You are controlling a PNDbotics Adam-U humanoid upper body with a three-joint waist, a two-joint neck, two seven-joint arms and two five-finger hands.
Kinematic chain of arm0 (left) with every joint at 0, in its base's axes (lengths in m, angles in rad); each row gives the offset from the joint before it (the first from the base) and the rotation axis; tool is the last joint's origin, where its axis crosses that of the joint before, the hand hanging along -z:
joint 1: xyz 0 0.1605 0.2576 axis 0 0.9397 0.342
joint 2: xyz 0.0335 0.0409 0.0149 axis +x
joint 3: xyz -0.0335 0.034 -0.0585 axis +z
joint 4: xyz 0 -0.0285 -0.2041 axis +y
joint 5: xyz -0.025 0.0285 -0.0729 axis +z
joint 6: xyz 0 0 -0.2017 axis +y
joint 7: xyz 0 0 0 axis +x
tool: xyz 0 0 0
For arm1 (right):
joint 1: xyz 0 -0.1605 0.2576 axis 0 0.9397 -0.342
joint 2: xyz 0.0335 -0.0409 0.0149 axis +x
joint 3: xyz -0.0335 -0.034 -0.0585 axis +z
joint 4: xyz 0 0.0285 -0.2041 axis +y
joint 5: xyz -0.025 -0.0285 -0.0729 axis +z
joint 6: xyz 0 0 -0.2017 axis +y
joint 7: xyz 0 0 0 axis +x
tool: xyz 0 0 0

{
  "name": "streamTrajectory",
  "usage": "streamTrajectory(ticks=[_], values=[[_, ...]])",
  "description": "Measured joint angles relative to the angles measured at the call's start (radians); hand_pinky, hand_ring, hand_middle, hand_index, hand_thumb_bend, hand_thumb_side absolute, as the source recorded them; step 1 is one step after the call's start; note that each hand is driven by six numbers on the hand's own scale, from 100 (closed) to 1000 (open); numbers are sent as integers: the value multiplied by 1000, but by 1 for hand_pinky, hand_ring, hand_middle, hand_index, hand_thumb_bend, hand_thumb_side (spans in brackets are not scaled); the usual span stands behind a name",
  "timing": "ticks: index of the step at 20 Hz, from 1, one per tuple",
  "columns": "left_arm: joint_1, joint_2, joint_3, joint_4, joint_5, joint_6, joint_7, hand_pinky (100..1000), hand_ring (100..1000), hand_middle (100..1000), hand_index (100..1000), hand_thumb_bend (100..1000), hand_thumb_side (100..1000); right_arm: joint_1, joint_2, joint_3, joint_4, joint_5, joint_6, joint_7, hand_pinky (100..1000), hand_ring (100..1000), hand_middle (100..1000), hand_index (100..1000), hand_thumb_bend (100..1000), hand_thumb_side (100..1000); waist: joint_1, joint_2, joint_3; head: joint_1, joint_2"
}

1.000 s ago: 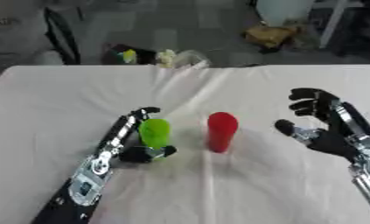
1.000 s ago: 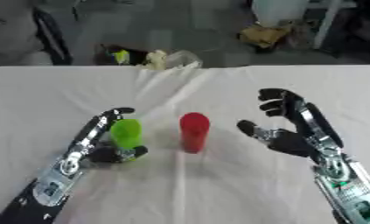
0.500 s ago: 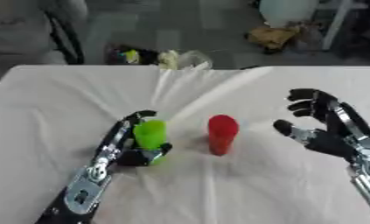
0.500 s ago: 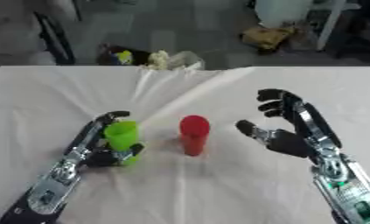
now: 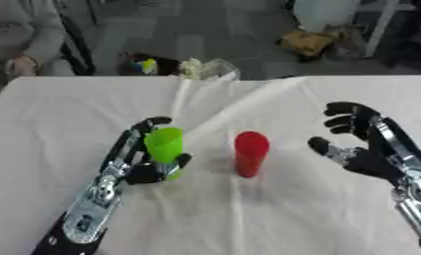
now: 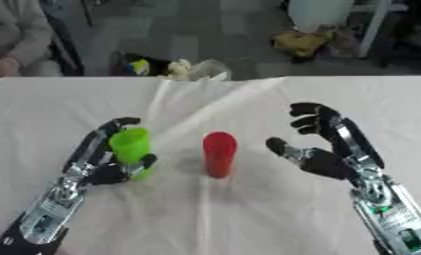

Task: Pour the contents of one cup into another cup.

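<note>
My left hand (image 5: 140,167) curls round the green cup (image 5: 164,145), right hand (image 5: 366,149) spread beside the red cup (image 5: 250,152); I should pour slowly.

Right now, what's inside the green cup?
Cannot tell: the green cup stands upright in the left hand, its inside hidden by its own wall. The red cup beside it is equally unreadable.

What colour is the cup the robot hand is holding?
Bright green. The cup in the left robot hand shows best in the left eye view.
</note>
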Motion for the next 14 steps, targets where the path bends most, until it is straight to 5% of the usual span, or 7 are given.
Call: streamTrajectory(ticks=[14], values=[[-6, 26, 22, -108, 47, 11, 70, 100, 146, 298, 801, 407, 190, -2, 1, 11, 30, 0, 4, 12, 729, 723, 732, 816, 637, 414, -6, -2, 8, -5, 0]])
